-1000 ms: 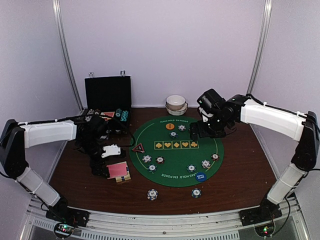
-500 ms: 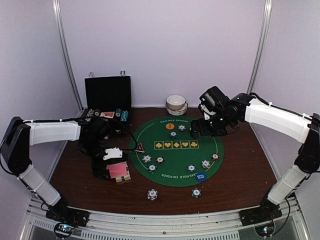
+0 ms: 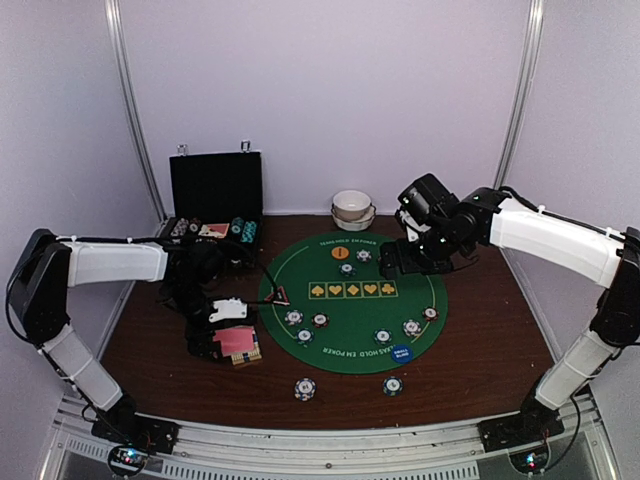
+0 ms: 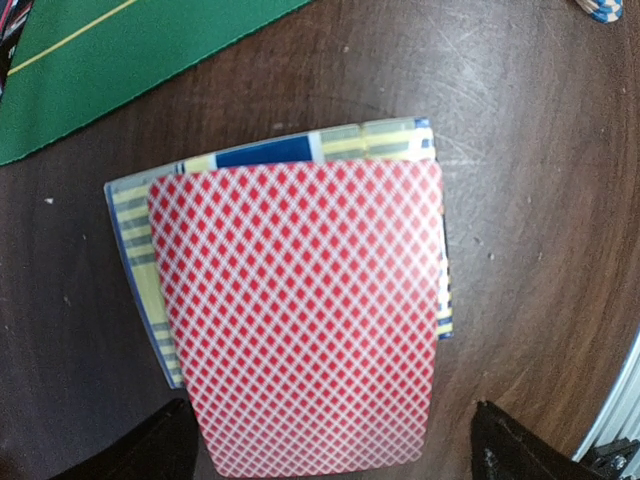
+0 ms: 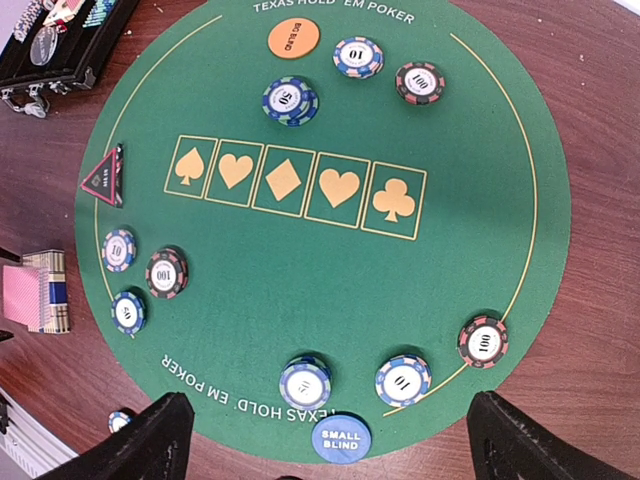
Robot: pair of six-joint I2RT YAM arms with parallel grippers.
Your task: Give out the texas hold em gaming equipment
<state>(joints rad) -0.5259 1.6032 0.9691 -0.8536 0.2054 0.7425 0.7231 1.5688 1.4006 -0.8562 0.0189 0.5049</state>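
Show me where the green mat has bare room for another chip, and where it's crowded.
On the mat, the widest bare band lies between the suit boxes and the chips by the blue button. Felt right of the club box is free too. Crowded: around the orange button, and the three chips near the red triangle.

Place: I'm running a robot test cell, lab-like rather than a home.
Walls: plain pale panels [image 3: 320, 100] close in three sides.
Frame: bare metal posts [image 3: 135, 120] stand in the corners.
Mounting: left arm base [image 3: 135, 432] and right arm base [image 3: 520, 432] sit on a metal rail [image 3: 330, 445] at the brown worktop [image 3: 490, 340] edge.
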